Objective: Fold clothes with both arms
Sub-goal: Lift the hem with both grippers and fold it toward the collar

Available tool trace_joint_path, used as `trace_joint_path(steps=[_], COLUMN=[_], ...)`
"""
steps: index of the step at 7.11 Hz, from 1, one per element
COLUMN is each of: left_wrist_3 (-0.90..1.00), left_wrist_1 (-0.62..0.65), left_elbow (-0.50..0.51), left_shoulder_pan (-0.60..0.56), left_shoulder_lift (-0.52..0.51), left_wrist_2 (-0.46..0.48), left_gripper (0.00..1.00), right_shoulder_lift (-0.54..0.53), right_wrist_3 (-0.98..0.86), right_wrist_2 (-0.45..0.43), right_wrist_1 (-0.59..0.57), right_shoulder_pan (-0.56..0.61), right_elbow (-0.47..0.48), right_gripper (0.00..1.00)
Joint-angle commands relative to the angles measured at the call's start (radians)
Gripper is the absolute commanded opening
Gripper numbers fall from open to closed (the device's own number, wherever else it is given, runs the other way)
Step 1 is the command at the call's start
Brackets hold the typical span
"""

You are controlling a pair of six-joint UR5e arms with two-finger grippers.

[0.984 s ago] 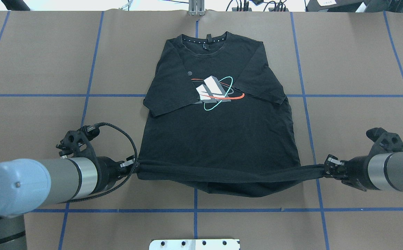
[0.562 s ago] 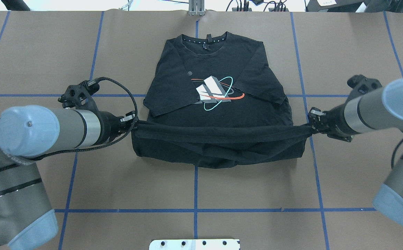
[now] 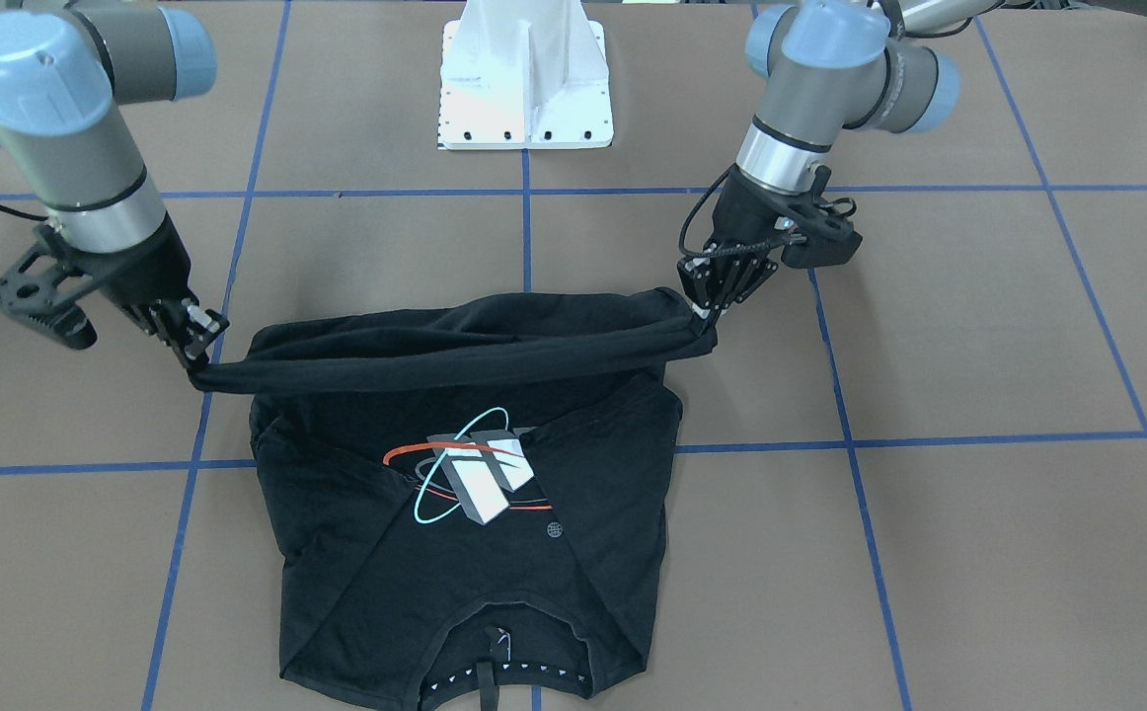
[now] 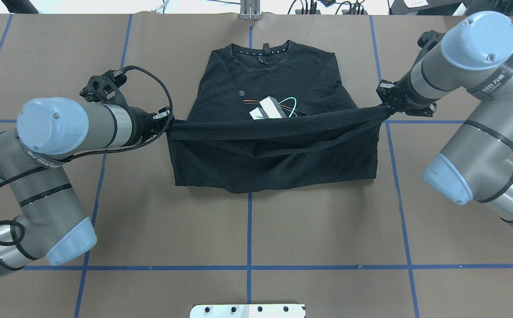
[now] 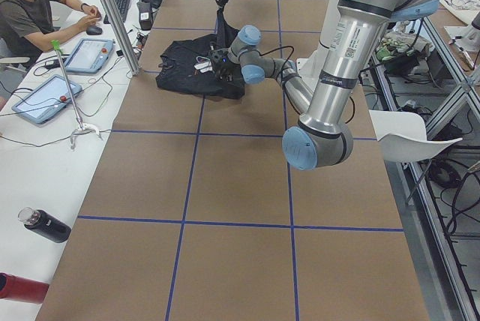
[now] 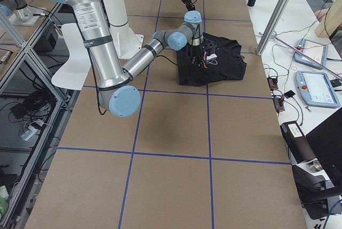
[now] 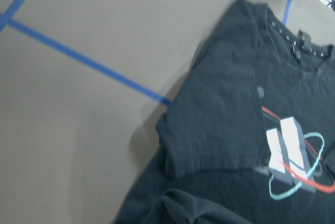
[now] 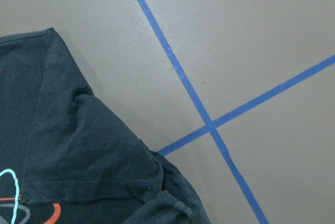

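Observation:
The black T-shirt point(image 4: 274, 70) lies flat on the table, collar at the far side, sleeves folded in. My left gripper point(image 4: 168, 121) is shut on the left corner of its hem. My right gripper point(image 4: 386, 107) is shut on the right corner. The hem point(image 4: 274, 128) hangs taut between them, lifted above the shirt's body and partly covering the chest print point(image 4: 269, 107). In the front-facing view the left gripper point(image 3: 702, 311) and right gripper point(image 3: 200, 351) hold the hem behind the print point(image 3: 470, 474). The left wrist view shows a sleeve point(image 7: 214, 130) and the print.
The white pedestal base point(image 3: 526, 79) stands at the robot's side of the table. Blue tape lines point(image 4: 248, 229) cross the brown table cover. An operator point(image 5: 30, 6) sits at a side bench with tablets point(image 5: 37, 96) and bottles point(image 5: 45, 225).
Both grippers have carried the hem away from the robot, toward the collar. The folded-over part has grown, and the hem now covers the lower half of the print.

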Motion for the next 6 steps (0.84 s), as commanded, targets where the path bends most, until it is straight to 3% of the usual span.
trace_joint_path(steps=[1, 3, 6], left_wrist_3=[-0.001, 0.001, 0.001], left_wrist_1=[-0.054, -0.166, -0.219], left_elbow=[0.138, 0.297, 0.420], left_shoulder_pan=[-0.043, -0.067, -0.097], left_shoulder_lift=[-0.078, -0.140, -0.209], left_wrist_2=[0.001, 0.003, 0.004], left_gripper=[0.00, 0.00, 0.00], right_shoulder_lift=[0.113, 0.199, 0.261], right_wrist_3=[-0.068, -0.106, -0.106], right_wrist_2=[-0.012, -0.023, -0.053], right_wrist_1=[0.011, 0.034, 0.177], right_shoulder_pan=[0.037, 0.059, 0.063], right_elbow=[-0.168, -0.299, -0.482], right_gripper=[0.00, 0.00, 0.00])
